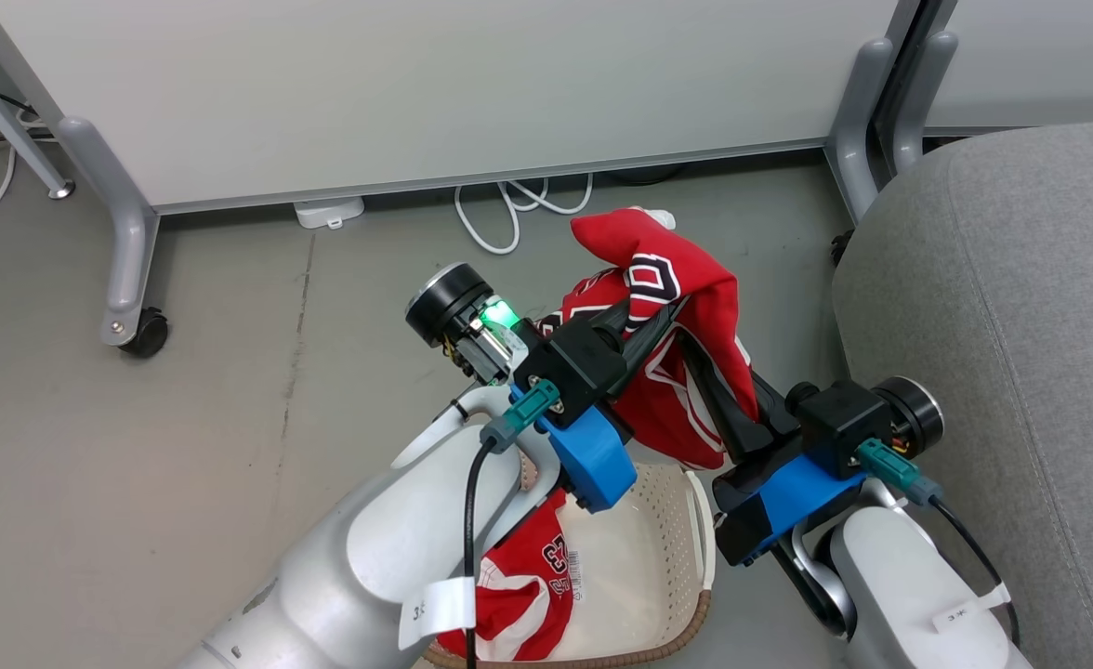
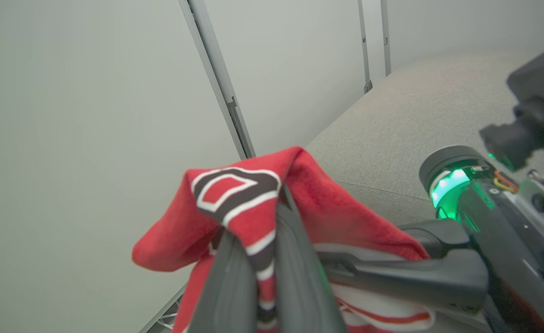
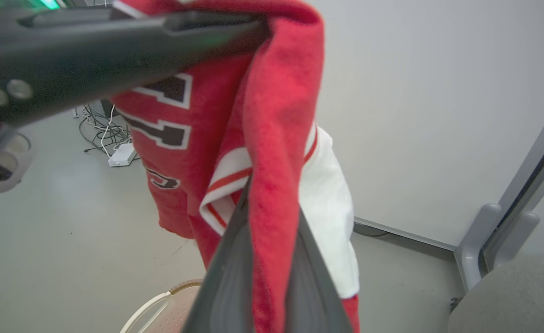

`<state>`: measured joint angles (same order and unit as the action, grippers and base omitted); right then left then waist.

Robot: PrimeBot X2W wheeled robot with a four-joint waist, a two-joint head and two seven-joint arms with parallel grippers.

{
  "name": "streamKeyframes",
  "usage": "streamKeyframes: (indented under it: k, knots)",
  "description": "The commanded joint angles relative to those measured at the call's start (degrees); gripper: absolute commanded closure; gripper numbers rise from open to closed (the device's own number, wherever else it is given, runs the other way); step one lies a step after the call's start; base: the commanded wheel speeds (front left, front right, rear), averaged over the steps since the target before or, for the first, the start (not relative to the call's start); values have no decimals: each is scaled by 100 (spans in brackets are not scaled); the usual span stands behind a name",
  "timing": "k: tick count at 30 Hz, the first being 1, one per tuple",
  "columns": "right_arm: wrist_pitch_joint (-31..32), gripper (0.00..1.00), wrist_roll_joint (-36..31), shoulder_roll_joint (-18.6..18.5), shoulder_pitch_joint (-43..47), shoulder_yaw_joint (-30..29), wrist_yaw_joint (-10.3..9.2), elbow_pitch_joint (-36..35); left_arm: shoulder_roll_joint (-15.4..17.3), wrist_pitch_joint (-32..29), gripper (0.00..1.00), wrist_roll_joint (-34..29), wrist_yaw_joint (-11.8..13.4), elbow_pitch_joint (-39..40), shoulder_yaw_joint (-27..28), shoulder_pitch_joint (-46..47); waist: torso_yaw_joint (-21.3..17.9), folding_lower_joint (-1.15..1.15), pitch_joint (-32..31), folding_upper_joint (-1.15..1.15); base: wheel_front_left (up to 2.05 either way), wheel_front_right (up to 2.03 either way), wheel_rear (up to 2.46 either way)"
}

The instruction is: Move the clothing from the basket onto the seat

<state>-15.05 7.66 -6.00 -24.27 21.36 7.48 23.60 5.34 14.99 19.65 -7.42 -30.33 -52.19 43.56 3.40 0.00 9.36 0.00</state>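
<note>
You are over a grey floor [image 1: 230, 390], with a white wall panel [image 1: 416, 84] on the far side. The grey seat [image 1: 1002, 307] is on the right. The basket [image 1: 686, 613] sits on the floor close to you, between your two arms.

Both of your grippers are up in the air above the basket, and both are pinched on the same red jersey [image 1: 686, 279]. The left gripper [image 2: 258, 222] is clenched on a fold with black and white letters. The right gripper [image 3: 272, 208] is clenched on a red edge beside a white part. The jersey hangs down from them, clear of the basket.

More red clothing [image 1: 519, 585] lies in the basket.

It looks like you are at the carrying step. Next you need to swing both arms to the right, over the seat. Keep both grips tight and move the arms together, so the cloth does not stretch or slip. Let go only when the jersey is over the cushion.
</note>
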Motion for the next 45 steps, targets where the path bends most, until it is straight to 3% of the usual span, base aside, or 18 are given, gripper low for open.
streamKeyframes:
  k: [1, 2, 3, 4, 21, 45]
  knots:
    - [-20, 100, 27, 2, -24, -18, 3, -30, 19, 30, 100, 15, -8, -8, 8, 40, -1, 0, 4, 0, 0, 0, 0]
    - [-20, 100, 29, -4, -23, -23, 3, -33, 17, 30, 95, 22, -8, -12, 15, 41, -2, 0, 6, 0, 0, 0, 0]
    - [-20, 100, 31, -12, -23, -29, 3, -35, 13, 30, 18, 26, -8, -8, 44, 39, -1, 0, 10, 0, 0, 0, 0]
    - [-20, 100, 39, -20, -21, -33, 3, -38, 10, 30, 0, 17, -8, -7, 71, 35, 0, 0, 10, 0, 0, 0, 0]
    - [-21, 100, 92, -11, 23, -321, 3, -244, 27, 28, 0, -72, -8, -184, 95, -75, -134, 0, 91, 0, 0, 0, 0]
    - [-22, 100, 17, -86, 318, -1552, 3, -728, 75, 23, 0, -96, -8, -118, -205, -160, -1283, 0, 475, 0, 0, 0, 0]
